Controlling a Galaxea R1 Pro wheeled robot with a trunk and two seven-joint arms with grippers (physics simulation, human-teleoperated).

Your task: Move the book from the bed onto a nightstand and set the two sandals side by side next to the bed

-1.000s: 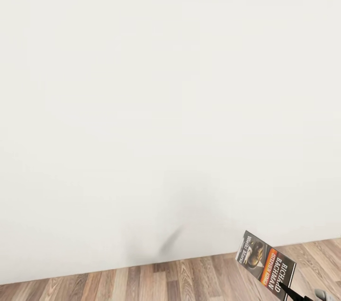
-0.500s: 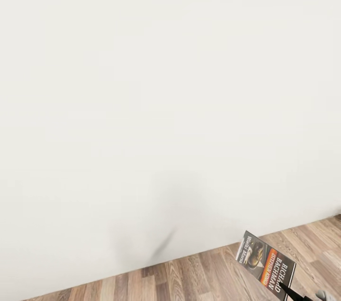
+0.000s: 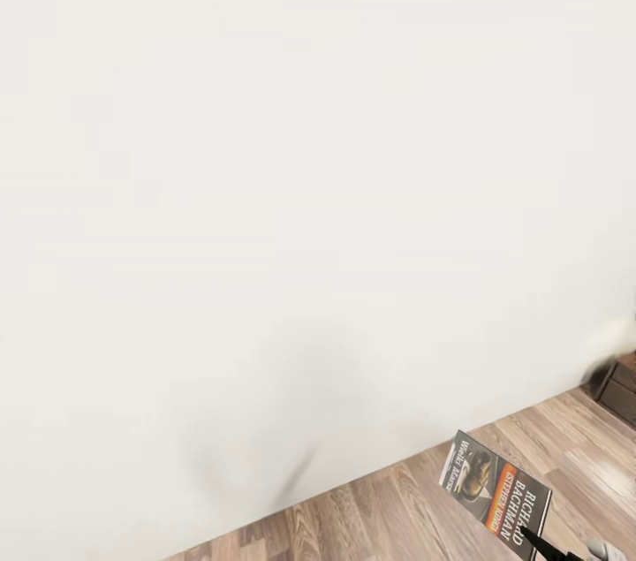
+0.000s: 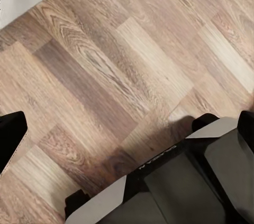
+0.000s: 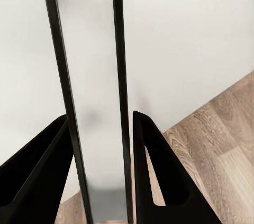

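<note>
Right pincer clenched on the book, held upright low at the head view's right, white wall close ahead, plank floor below, dark cabinet corner far right, left pincer's state unclear.

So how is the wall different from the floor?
The wall is plain white and smooth, while the floor is brown wood planks with grain and stripes. The wall stands upright; the floor lies flat beneath it. The wall takes most of the head view, the floor just a bottom strip. The book in the right gripper is seen against the floor.
</note>
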